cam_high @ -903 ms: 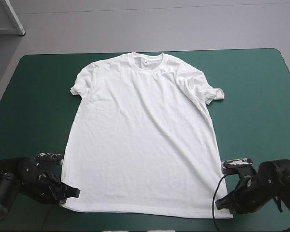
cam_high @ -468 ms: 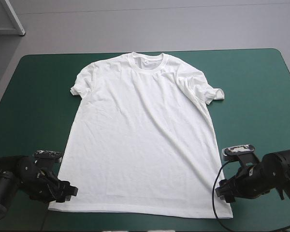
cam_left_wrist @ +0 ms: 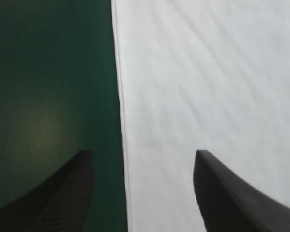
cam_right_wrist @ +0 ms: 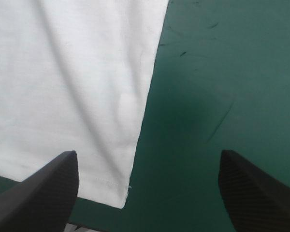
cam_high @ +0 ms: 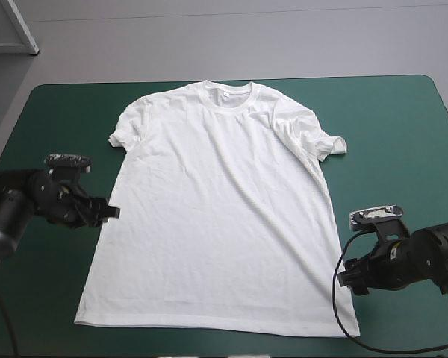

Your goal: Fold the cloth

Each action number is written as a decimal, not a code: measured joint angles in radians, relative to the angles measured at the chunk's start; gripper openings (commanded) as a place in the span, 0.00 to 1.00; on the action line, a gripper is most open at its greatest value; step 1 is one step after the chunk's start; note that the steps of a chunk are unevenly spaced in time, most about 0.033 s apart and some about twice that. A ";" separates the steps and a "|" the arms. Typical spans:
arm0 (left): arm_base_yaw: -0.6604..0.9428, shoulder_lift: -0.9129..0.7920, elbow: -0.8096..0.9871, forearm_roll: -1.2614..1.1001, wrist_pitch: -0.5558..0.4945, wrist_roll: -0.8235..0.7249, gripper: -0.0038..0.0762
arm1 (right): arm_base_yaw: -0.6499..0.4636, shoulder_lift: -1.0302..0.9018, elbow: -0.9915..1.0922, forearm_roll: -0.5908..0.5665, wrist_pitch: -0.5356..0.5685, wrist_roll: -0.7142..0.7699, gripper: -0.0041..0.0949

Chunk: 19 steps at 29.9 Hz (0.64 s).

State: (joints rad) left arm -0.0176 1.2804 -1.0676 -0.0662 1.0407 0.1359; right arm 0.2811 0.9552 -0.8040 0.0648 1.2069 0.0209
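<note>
The T-shirt is spread flat at the middle of the counter, collar toward the far edge. The left pincer is held apart astride its left side edge. The right pincer is likewise held apart, with the near right hem corner seen between its fingers.

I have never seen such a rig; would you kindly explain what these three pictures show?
This is a two-armed robot at a table with a teal-green cover. The wide picture looks down from above and behind it; the other two come from cameras on each wrist, looking along the gripper. The black fins are its fingers. A white T-shirt lies spread flat. The left gripper is open at the shirt's side edge, the right gripper open near a hem corner. Neither holds anything.
</note>
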 measured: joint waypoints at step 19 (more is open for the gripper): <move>0.000 0.681 -0.517 -0.039 -0.183 0.023 0.61 | 0.000 0.000 -0.001 0.013 -0.002 0.040 0.74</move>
State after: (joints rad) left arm -0.0176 1.9618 -1.5844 -0.1049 0.8580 0.1591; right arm 0.2811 0.9552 -0.8048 0.0775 1.2045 0.0606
